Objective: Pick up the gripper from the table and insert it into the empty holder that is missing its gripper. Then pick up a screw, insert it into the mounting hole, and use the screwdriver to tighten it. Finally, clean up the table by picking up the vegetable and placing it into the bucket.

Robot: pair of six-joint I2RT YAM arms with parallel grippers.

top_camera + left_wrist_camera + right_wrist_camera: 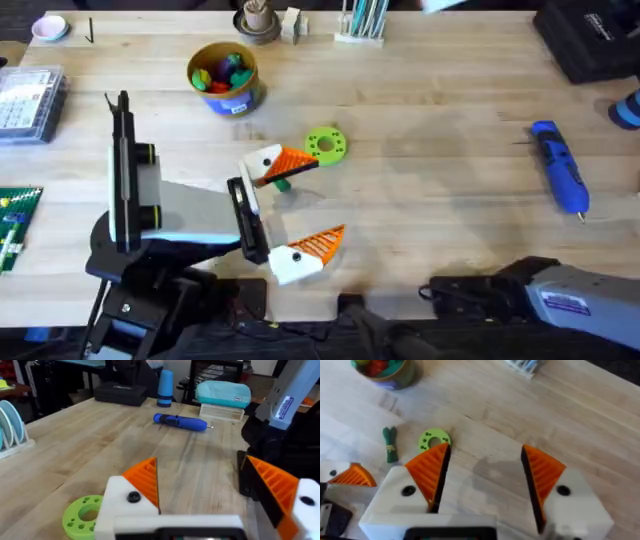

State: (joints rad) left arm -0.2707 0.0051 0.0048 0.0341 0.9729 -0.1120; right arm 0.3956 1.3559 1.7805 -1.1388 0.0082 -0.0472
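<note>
My left gripper (300, 203) stands open over the table (440, 200), its white fingers with orange ribbed pads (142, 480) spread wide. The dark-green vegetable (280, 183) lies just under its far finger, next to a lime-green disc (325, 145). The tan bucket (225, 75), holding coloured toys, stands at the back left. The blue screwdriver (558, 165) lies on the right, also seen as the screwdriver (180, 421). My right gripper (485, 475) is open and holds nothing, above the table short of the vegetable (390, 442) and the disc (434, 439). A loose gripper, the holder and a screw are out of view.
A clear parts box (30, 100) and a green board (15, 225) sit at the left edge. Along the back are a brown cup (258, 20), a white stand (362, 25) and a black case (590, 40). The right arm (560, 295) rises high at the front right.
</note>
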